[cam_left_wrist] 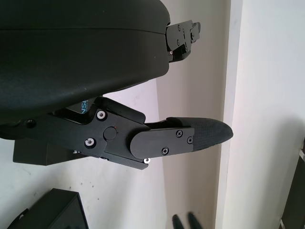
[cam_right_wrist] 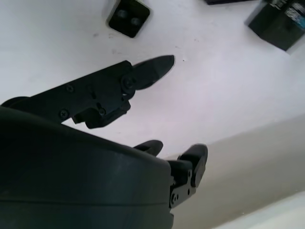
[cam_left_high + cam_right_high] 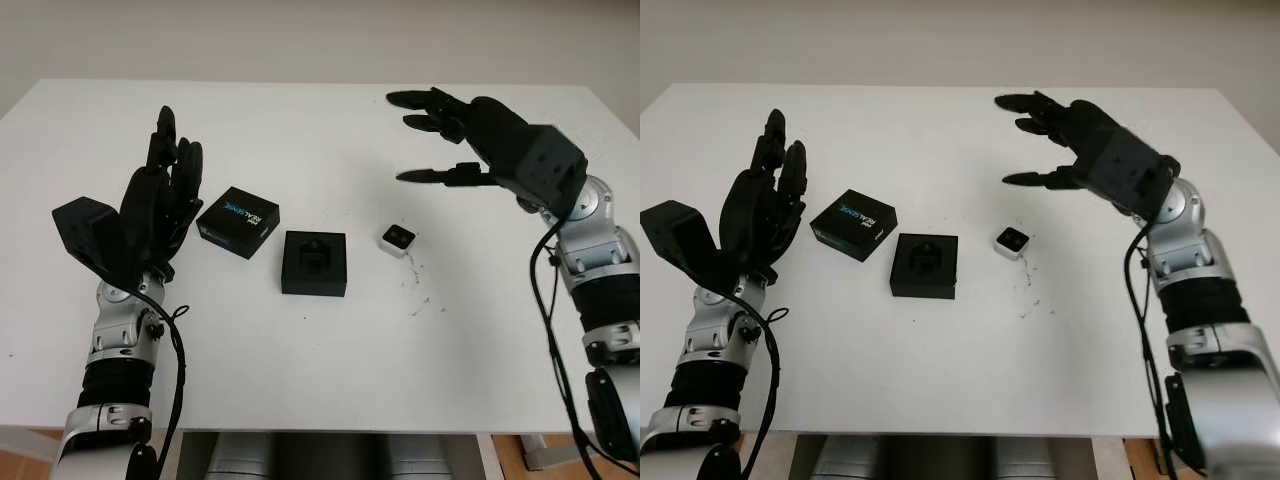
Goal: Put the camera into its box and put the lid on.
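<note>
White table (image 3: 330,370), near strip bare apart from a scatter of dark specks (image 3: 425,300) right of centre.

Left hand (image 3: 160,200) is up off the table on the left side, palm toward the middle, holding nothing, fingers extended upward, not curled. It sits just left of the lid, not touching it as far as I can tell.

Middle row, left to right:
- lid (image 3: 238,222): black, blue print on top, lying flat and rotated a bit relative to the table edge. Also visible in the right wrist view (image 2: 281,26).
- box (image 3: 314,262): black base, open top, black insert with a moulded recess. Just right of the lid, small gap between them, slightly nearer the robot.
- camera (image 3: 397,238): small white body with dark square face up, lying on the table right of the box, apart from it. Not in the box. The specks start just beside it on the near-right. Right wrist view shows it as a dark square with two round features (image 2: 128,16).

Lid is off the box, box holds only its insert.

Right hand (image 3: 445,140) is raised over the far right part of the table, beyond and right of the camera, well apart from it. Holding nothing, fingers open and reaching toward the table centre, thumb below the other two.

Far edge of the table meets a plain pale wall (image 3: 320,40).
</note>
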### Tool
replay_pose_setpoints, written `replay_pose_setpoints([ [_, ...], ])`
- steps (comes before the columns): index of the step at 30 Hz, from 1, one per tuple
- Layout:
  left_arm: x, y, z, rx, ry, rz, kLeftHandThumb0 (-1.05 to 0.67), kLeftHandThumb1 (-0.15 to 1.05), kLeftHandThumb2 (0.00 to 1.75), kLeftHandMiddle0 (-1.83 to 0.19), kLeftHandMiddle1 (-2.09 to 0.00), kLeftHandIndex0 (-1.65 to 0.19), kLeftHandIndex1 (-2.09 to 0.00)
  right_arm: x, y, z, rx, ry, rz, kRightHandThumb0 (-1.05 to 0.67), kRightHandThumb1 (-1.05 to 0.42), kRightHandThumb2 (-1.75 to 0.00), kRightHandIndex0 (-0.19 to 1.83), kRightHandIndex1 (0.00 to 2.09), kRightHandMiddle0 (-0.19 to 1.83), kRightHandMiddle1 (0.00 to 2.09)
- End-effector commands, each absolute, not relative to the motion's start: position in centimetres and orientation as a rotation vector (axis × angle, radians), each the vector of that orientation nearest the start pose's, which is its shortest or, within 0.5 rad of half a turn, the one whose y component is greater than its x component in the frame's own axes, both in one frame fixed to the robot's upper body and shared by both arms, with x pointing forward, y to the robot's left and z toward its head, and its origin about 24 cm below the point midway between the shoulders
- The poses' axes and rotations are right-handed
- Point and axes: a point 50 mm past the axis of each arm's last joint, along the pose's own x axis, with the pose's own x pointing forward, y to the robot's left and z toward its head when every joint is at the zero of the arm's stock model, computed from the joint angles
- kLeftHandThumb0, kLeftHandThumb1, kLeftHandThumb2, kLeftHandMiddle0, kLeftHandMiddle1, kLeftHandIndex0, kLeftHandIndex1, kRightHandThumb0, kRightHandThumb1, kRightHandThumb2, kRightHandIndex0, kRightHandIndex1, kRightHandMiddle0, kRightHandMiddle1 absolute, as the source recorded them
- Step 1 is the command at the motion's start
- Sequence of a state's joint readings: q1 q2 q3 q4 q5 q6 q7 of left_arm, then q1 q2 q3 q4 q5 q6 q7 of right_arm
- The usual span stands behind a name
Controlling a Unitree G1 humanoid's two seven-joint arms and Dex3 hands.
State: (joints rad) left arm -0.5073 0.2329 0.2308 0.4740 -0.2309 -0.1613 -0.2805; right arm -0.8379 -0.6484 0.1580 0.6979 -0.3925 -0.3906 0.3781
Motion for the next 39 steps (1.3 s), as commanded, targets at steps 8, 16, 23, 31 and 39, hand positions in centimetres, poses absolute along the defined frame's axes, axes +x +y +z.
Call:
replay_pose_setpoints([
  [8, 33.9, 21.4, 11.4, -0.036, -0.25, -0.104, -0.67, 1.05, 0.48, 0.19, -0.01, 0.19, 0.0, 37.3, -22.0, 19.5, -1.464, -0.272, 0.454, -0.16, -0.84, -0.05, 0.4, 0.14, 0.49, 0.09],
  [16, 33.7, 21.5, 11.3, -0.039, -0.234, -0.109, -0.68, 1.05, 0.47, 0.19, 0.0, 0.19, 0.0, 37.2, -21.7, 19.1, -1.705, -0.339, 0.509, -0.21, -0.81, -0.05, 0.49, 0.13, 0.59, 0.08],
  [23, 33.8, 21.3, 11.4, -0.047, -0.234, -0.115, -0.67, 1.05, 0.46, 0.19, 0.0, 0.19, 0.0, 37.4, -21.7, 18.5, -1.749, -0.369, 0.525, -0.24, -0.8, -0.05, 0.52, 0.1, 0.64, 0.07],
  [31, 33.8, 21.3, 11.6, -0.04, -0.237, -0.11, -0.66, 1.05, 0.46, 0.19, 0.0, 0.19, 0.0, 37.5, -21.5, 17.9, -1.616, -0.328, 0.559, -0.22, -0.81, -0.05, 0.5, 0.08, 0.63, 0.06],
  [39, 33.8, 21.2, 11.6, -0.046, -0.229, -0.112, -0.66, 1.05, 0.43, 0.19, -0.01, 0.19, -0.01, 37.6, -21.6, 17.2, -1.521, -0.312, 0.536, -0.29, -0.81, -0.06, 0.44, 0.04, 0.65, 0.07],
])
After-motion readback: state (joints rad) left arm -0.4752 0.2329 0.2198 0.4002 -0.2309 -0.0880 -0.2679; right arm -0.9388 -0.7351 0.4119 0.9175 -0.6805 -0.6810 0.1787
